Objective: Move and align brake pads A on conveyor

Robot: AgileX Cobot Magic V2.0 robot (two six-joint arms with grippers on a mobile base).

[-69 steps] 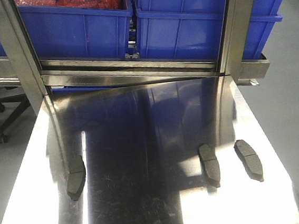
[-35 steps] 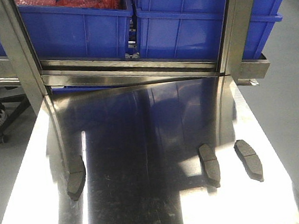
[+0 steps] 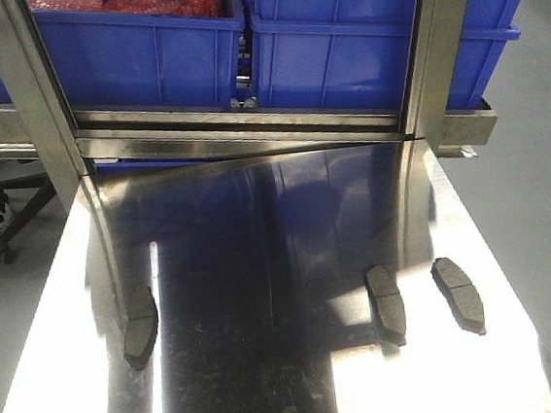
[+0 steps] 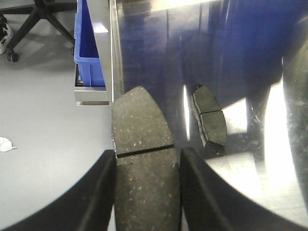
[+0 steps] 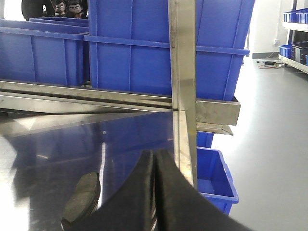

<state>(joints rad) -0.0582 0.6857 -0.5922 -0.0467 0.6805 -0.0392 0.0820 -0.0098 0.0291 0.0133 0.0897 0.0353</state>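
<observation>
**Held pad open to slipping, conveyor in sight**

One brake pad (image 4: 139, 120) is gripped in the left claw (image 4: 146, 161), with its rough face turned to the wrist camera and its centre groove about level with the fingertips. Only the lower half is pinched between the two dark fingers (image 4: 96, 192); the upper half juts free. The hold is taken on the pad's narrow edges, so a slip or a twist is judged likely if the arm is swung fast or the pad is knocked on the way. In the left wrist view the pad is seen across the left edge of the conveyor (image 3: 260, 247), with grey floor (image 4: 48, 120) beside it. A pad dropped here could be lost to the floor, though its height over the steel cannot be told.

The right claw (image 5: 155, 159) is closed on nothing, its fingers pressed together, near a lying pad (image 5: 82, 197). That pad could be shoved if the claw is lowered unopened.

Three pads are seen on the shiny conveyor in the front view: the left pad (image 3: 141, 327), the middle pad (image 3: 386, 303) and the right pad (image 3: 459, 294). The last two lie near each other and the first lies well apart. The conveyor is shown in every view, so the placing spot and the alignment can be checked. A misjudged heading is judged the main risk.
</observation>
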